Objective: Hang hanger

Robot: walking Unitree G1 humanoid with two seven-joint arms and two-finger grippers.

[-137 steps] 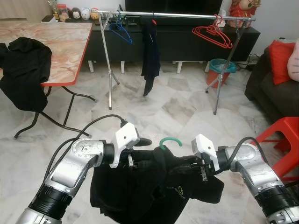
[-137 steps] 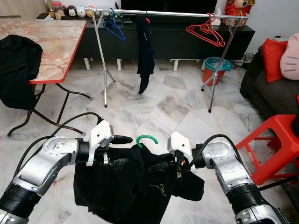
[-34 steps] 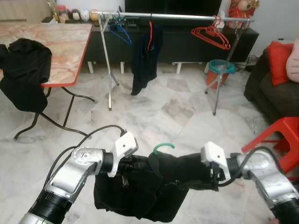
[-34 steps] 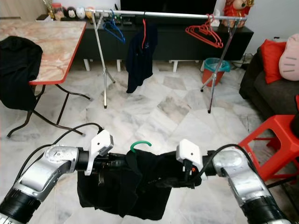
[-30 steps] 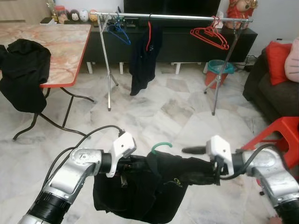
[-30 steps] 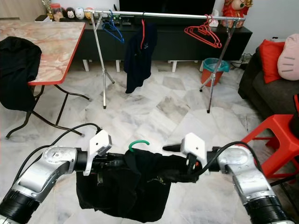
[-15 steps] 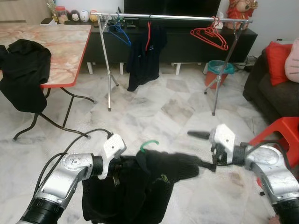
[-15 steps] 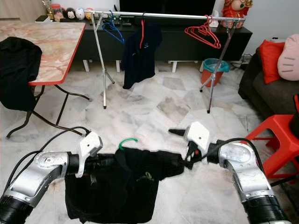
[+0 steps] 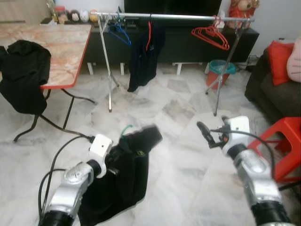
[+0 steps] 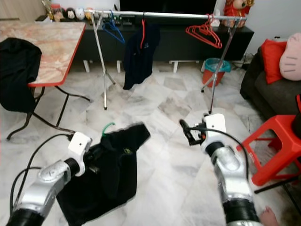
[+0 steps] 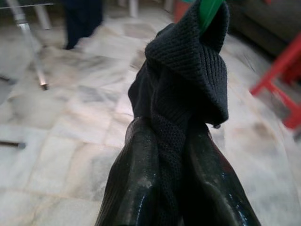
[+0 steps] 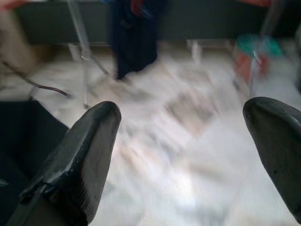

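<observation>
The green plastic hanger [image 9: 126, 130] carries a black knit garment [image 9: 123, 169], low above the marble floor [image 9: 178, 113]. The left gripper [image 11: 175, 141] pinches the cloth; the right gripper [image 12: 188, 146] is spread, empty. Best approach the silver rail [image 9: 183, 17] with the hook upright.

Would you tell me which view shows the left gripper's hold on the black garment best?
The left wrist view: both fingers pinch the black garment just below the green hanger. The eye views show the left gripper small and blurred against hanging cloth.
</observation>
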